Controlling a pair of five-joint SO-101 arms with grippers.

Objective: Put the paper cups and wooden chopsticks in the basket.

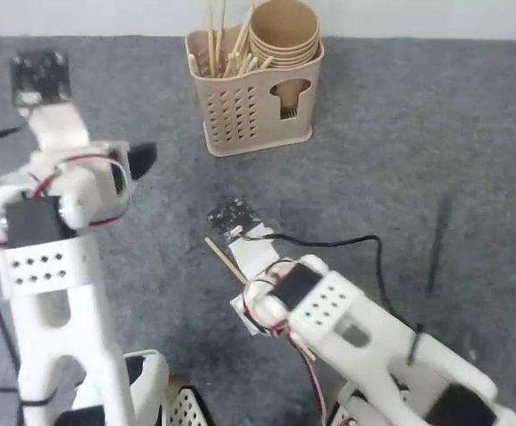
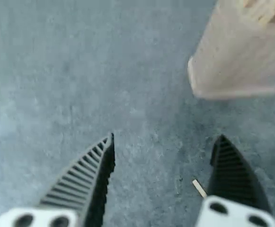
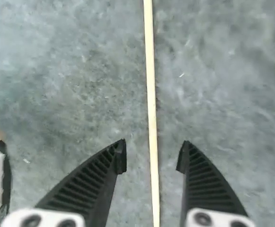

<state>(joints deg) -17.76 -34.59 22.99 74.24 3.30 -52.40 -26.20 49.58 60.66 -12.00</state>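
From the high view, the beige slotted basket is standing at the far middle of the grey tabletop. A stack of paper cups is sitting in its right side, and several wooden chopsticks are leaning upright in its left side. One loose chopstick is lying flat on the tabletop, near of the basket and well apart from it. The right arm is bending low over it and covering its middle. A black cable is running along that arm. The left arm is standing tall at the left.

In the left wrist view, the left hand is hanging released, its fingers spread wide over bare tabletop. The basket is showing beyond it, and one tip of the loose chopstick is peeking out beside one finger.

In the right wrist view, the right hand is also released. Its two fingers are straddling the loose chopstick, which is lying on the tabletop between them without either finger pressing on it.
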